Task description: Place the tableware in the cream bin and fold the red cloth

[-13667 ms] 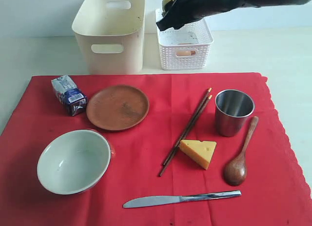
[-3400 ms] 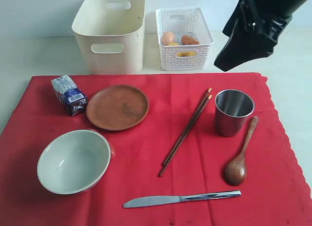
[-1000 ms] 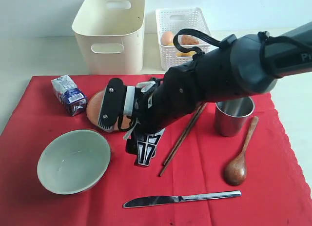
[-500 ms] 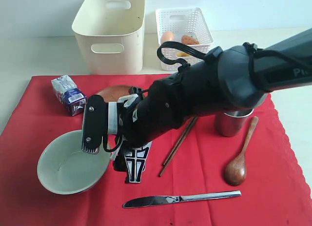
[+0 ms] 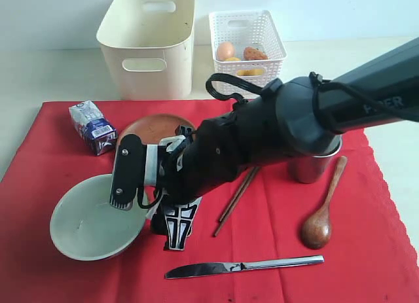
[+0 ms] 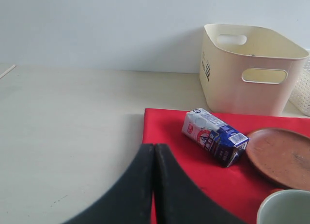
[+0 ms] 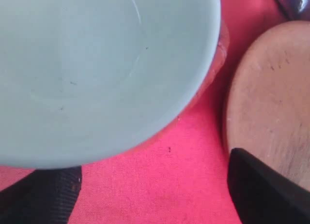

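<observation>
The pale green-white bowl (image 5: 88,224) sits front left on the red cloth (image 5: 275,244). My right gripper (image 5: 149,201) reaches across and hangs open at the bowl's right rim. In the right wrist view only red cloth (image 7: 169,185) lies between its fingers, with the bowl (image 7: 97,64) and the brown plate (image 7: 271,112) just ahead. The arm hides part of the plate (image 5: 154,124) and the steel cup (image 5: 317,167). Chopsticks (image 5: 234,201), wooden spoon (image 5: 321,218) and knife (image 5: 242,267) lie on the cloth. The cream bin (image 5: 147,41) stands behind it. My left gripper (image 6: 154,154) is shut off the cloth's edge.
A blue-white carton (image 5: 93,126) lies on the cloth's far left corner, next to the plate. A white lattice basket (image 5: 247,51) holding food stands right of the cream bin. Bare pale table (image 6: 68,117) stretches beyond the cloth's left edge.
My right arm has swung left and lower, from over the white basket to the bowl's right rim, its jaws staying open. The yellow wedge is gone from the cloth; nothing else on it has moved.
</observation>
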`<state>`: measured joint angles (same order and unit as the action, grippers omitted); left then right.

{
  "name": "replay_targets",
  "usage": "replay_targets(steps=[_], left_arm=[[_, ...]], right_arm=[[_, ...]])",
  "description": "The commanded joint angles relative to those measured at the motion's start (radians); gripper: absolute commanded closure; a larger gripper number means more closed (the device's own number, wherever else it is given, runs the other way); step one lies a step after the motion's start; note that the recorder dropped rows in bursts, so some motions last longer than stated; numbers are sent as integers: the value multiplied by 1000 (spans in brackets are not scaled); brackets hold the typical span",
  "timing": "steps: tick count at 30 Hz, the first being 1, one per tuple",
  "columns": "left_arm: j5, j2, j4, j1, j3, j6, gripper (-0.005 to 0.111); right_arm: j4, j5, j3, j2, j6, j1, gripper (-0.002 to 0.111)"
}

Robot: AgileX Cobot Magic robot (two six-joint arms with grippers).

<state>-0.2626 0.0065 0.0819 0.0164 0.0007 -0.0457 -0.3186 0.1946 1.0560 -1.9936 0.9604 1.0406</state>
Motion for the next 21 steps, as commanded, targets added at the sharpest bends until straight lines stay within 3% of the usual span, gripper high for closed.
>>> replay_targets(steps=[1, 17, 21], left_arm=[[5, -7, 9, -4, -1, -3, 104], [5, -7, 9, -4, -1, -3, 104], [5, -7, 9, -4, -1, -3, 104]], right_arm=[[-19, -16, -3, 3, 12, 6, 30], [-22, -94, -3, -43, 23, 18, 30], [-22, -94, -3, -43, 23, 18, 41]])
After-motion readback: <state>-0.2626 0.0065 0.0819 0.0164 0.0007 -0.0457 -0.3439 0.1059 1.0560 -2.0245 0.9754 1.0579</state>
